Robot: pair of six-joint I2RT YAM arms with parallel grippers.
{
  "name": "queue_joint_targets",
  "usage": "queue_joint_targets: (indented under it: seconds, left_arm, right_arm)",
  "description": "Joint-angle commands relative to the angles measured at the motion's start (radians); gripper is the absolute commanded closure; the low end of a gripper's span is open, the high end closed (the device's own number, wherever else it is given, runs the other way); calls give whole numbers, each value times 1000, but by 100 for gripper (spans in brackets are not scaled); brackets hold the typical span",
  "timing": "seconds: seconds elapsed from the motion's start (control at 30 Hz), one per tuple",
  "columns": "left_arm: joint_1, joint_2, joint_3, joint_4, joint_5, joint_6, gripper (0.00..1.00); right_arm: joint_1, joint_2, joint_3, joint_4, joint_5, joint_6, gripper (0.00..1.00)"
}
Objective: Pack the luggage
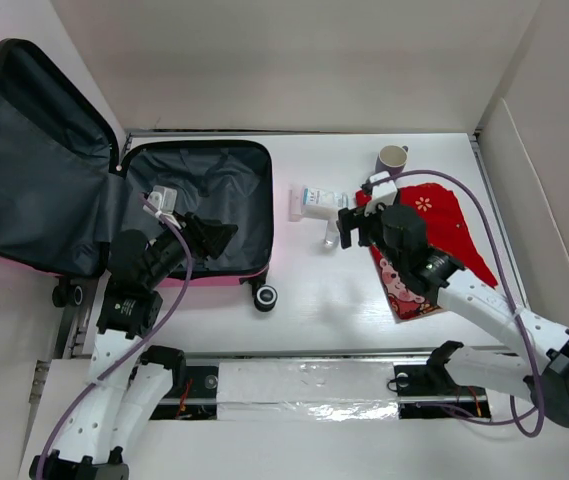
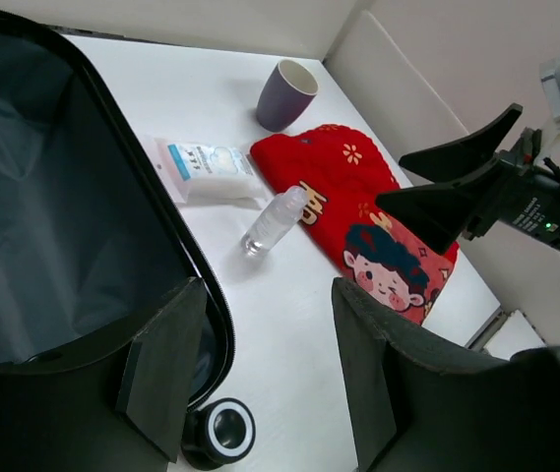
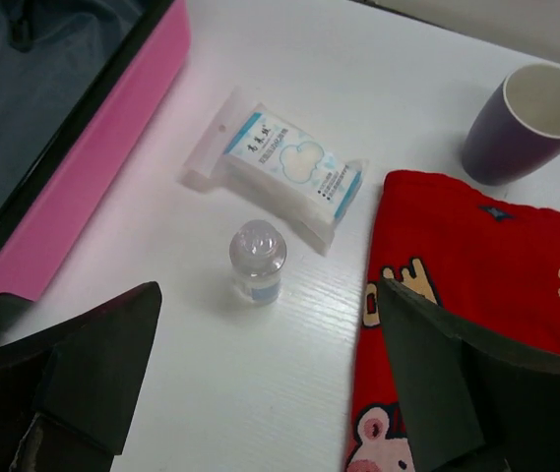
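The hot-pink luggage (image 1: 226, 180) lies open at the left, its dark grey lining bare and its lid (image 1: 34, 170) leaning back. My left gripper (image 1: 222, 236) hangs open over the inside of the case, nothing between its fingers (image 2: 166, 359). My right gripper (image 1: 356, 228) is open above a small clear bottle (image 3: 257, 261), which lies on the table between the case's pink wall (image 3: 93, 157) and a red cartoon-print cloth (image 3: 476, 285). A white tissue pack (image 3: 289, 172) sits just beyond the bottle. Nothing is held.
A purple cup (image 1: 392, 158) stands at the back right past the cloth (image 1: 434, 235). A black suitcase wheel (image 2: 218, 433) juts out near the front. White walls enclose the table on the back and right.
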Motion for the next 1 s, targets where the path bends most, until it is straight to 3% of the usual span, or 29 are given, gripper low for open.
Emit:
queue_joint_targets:
  seconds: [0.0, 0.03, 0.1, 0.17, 0.2, 0.23, 0.27, 0.33, 0.37, 0.4, 0.47, 0.53, 0.6, 0.97]
  left_arm:
    - [-6, -13, 54, 11, 14, 32, 49]
    - [-6, -20, 54, 2, 5, 36, 49]
    - [-6, -24, 62, -15, -26, 45, 51]
    - [-6, -27, 60, -18, -33, 50, 62]
    - [-6, -29, 59, -20, -33, 52, 71]
    - [-6, -33, 57, -18, -30, 55, 93]
    - [-6, -39, 56, -18, -30, 61, 100]
    - [-6, -43, 56, -23, -43, 59, 100]
    - [-6, -43, 56, -23, -47, 59, 100]
    - [-6, -40, 56, -24, -52, 58, 100]
    - [-6, -40, 52, -23, -52, 55, 77]
    - [-6, -46, 49, -20, -49, 53, 53]
    - [-6, -44, 51, -21, -53, 53, 46]
    - [-6, -43, 49, -23, -46, 56, 45]
  right_arm:
    - [10, 47, -20, 35, 37, 47, 6]
    - [10, 57, -23, 49, 37, 60, 10]
    - [10, 77, -30, 66, 35, 67, 26]
    - [10, 102, -27, 75, 38, 76, 58]
    - [10, 108, -27, 80, 38, 77, 69]
    - [10, 122, -27, 92, 40, 79, 78]
    - [10, 130, -26, 98, 41, 80, 79]
    - [10, 145, -21, 103, 50, 83, 65]
    - [10, 162, -18, 100, 55, 90, 34]
    - [10, 169, -15, 101, 63, 96, 20]
    - [10, 202, -15, 112, 70, 102, 0]
    - [0, 231, -1, 115, 58, 103, 0]
    - [0, 280, 18, 115, 70, 117, 0]
    - [-19, 536, 109, 239, 49, 119, 8]
